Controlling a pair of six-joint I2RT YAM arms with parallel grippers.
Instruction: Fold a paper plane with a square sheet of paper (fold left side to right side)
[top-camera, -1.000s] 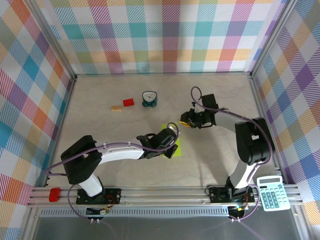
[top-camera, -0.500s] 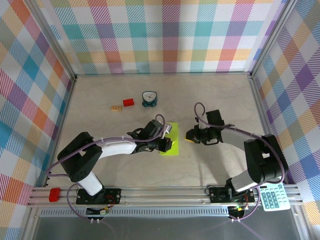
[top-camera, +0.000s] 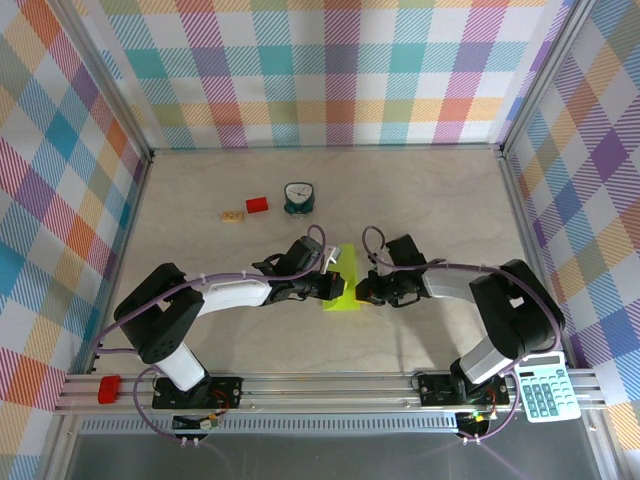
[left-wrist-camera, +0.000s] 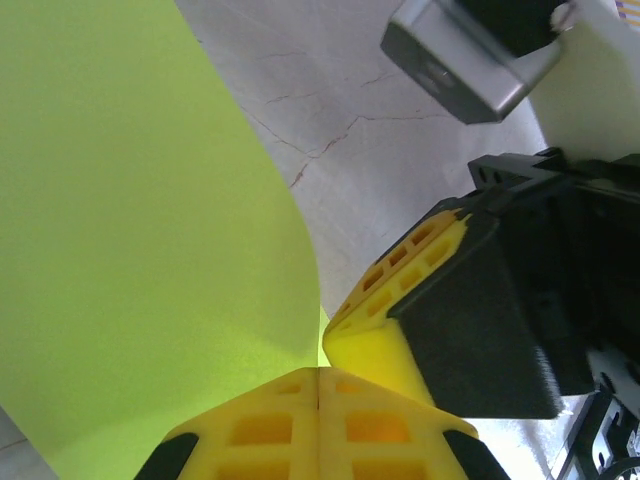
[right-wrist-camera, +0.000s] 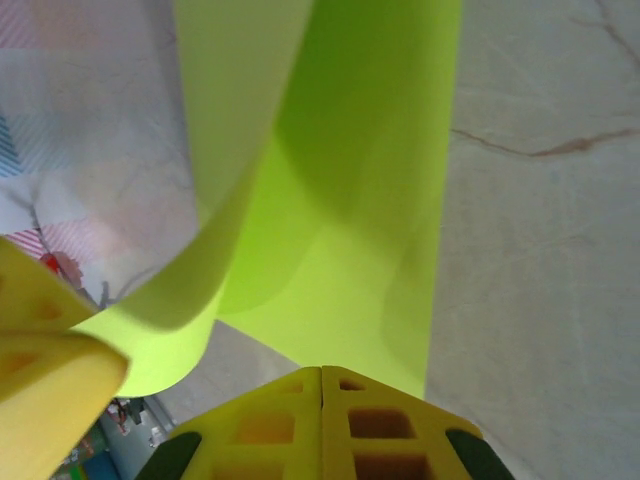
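Paper (top-camera: 348, 268) plain lime, calculator (top-camera: 545, 386) keys seemingly numbered

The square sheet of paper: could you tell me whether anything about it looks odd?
The square sheet of paper is bowed: its upper flap curls above the lower layer instead of lying flat, uncreased.

Marbled table (top-camera: 200, 180): red block (top-camera: 257, 205), teal clock (top-camera: 298, 197), tan block (top-camera: 233, 215), lime paper (top-camera: 345, 262).

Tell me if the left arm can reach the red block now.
Not yet, likely: the left gripper is shut on the square sheet of paper, though nothing stands between it and the red block.
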